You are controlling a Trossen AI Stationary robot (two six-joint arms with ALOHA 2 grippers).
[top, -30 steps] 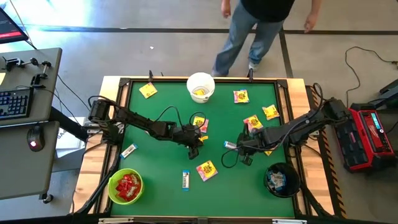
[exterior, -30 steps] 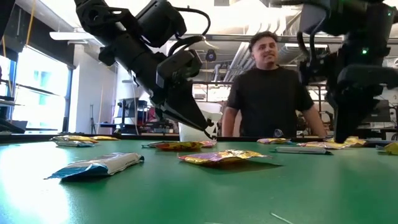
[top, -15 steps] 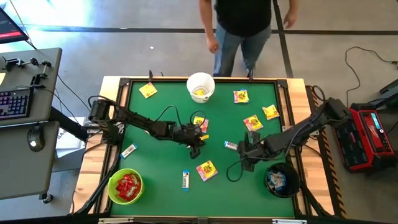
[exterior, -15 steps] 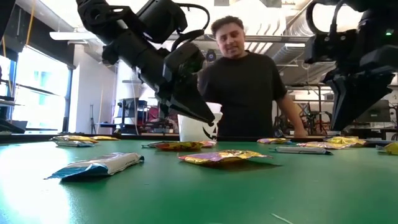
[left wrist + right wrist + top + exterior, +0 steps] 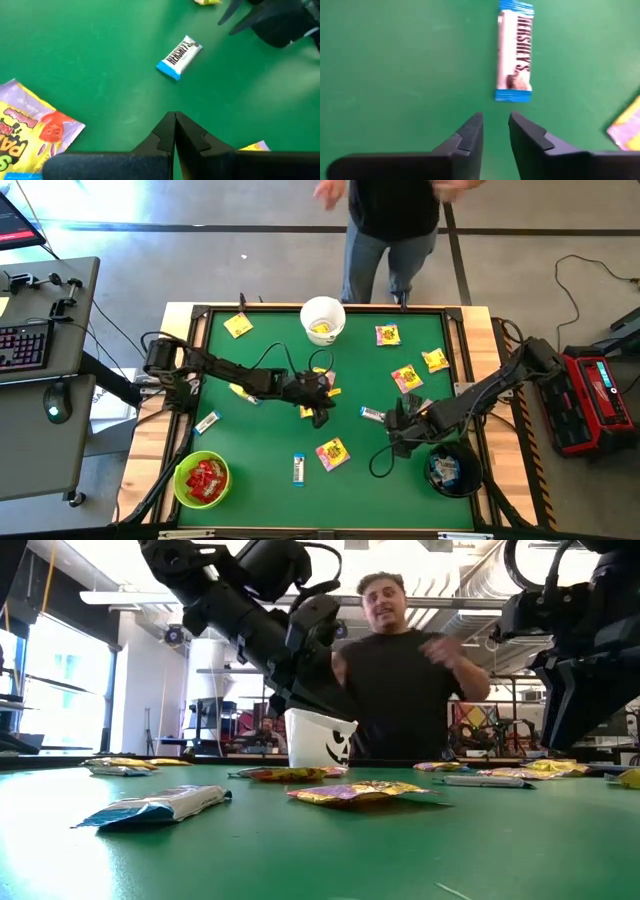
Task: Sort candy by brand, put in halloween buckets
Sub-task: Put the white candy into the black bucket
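My left gripper hangs above mid-table, shut, with nothing seen between its tips. My right gripper is slightly open and empty, just right of a white-and-blue bar lying flat on the green mat. Yellow packets and another bar lie loose on the mat. The white bucket stands at the far edge. Near left is the green bucket, which holds red packets. At the near right, the black bucket holds bars.
A person stands just beyond the table's far edge, arms moving. More yellow packets lie at the far left and far right, and a bar lies near the left edge. A raised frame rims the mat.
My right gripper has drawn away from the white-and-blue bar toward the near edge and the black bucket, turning as it went; the bar has stayed flat on the mat. My left gripper has risen a little. The person behind the table has shifted and raised their arms.
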